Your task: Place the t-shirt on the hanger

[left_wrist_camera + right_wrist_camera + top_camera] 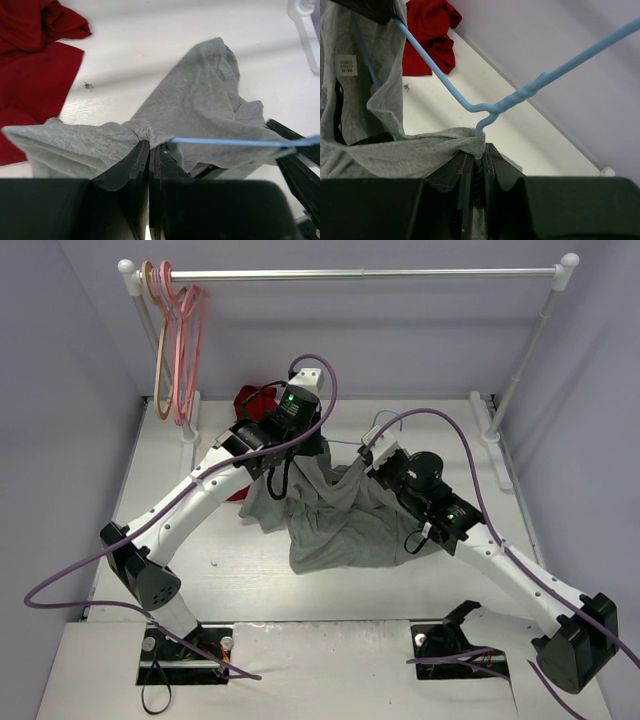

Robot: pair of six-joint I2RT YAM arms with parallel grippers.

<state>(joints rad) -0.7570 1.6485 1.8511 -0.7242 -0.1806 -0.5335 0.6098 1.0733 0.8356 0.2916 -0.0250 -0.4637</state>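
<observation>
**A:** What is the setting?

**B:** A white surface (250,570) with pale lilac walls around it and one metal rail (360,273) across the back.

**A:** Count from the left.

**B:** One tan hanger (157,360) hangs at the rail's left end. The pink hangers (188,350) just beside it overlap, so I cannot tell their number. One red garment (35,50) lies crumpled at the back of the surface. There is one t-shirt (340,520), grey, one pale-blue hanger (445,82), and two arms.

**A:** The left gripper?

**B:** The left gripper (149,145) has its fingers pressed together on a bunched fold of the t-shirt. The hanger's wire runs to the right from just beside them.

**A:** Where is the t-shirt?

**B:** In the middle of the surface, raised between the two arms, with its lower part lying on the surface. The hanger is partly inside it.

**A:** And the right gripper?

**B:** The right gripper (479,147) is clamped on another fold, where the wire below the hanger's twisted neck goes into the cloth. I cannot tell whether it pinches the wire too.
</observation>
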